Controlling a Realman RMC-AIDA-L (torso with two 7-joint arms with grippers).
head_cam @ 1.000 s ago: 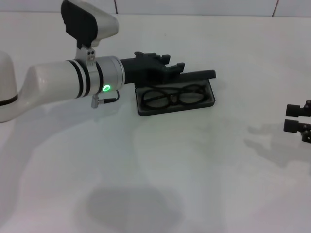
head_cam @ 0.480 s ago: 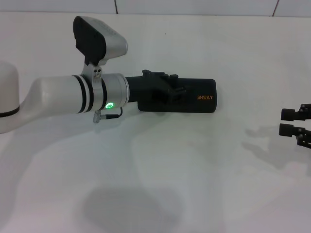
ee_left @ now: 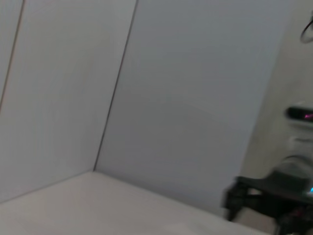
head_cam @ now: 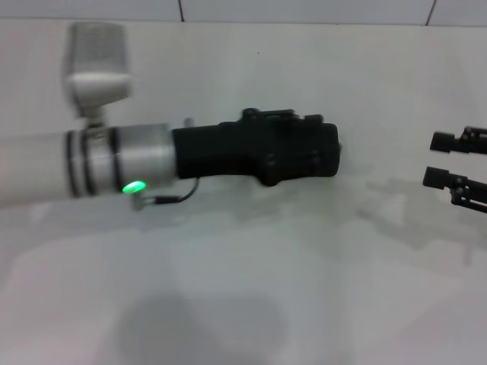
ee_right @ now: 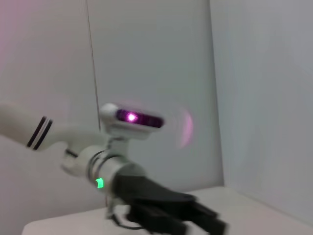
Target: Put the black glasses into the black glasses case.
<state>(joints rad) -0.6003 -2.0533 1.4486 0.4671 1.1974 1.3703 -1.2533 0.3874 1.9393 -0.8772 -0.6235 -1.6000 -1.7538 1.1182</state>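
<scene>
The desk (head_cam: 251, 289) has a plain white, matte top. Soft grey shadows lie on it near the front edge and toward the right side. Behind the desk stands a wall (head_cam: 304, 11) of large white tiles with thin dark joints. In the left wrist view, the wall (ee_left: 186, 98) is pale panels meeting at a corner above the desk. Lighting is even and diffuse.

The case (head_cam: 329, 152), open a second ago with the glasses lying inside, is now shut and mostly hidden under the left hand (head_cam: 304, 148), which has moved farther along over it. The right hand (head_cam: 449, 160) has edged inward.
</scene>
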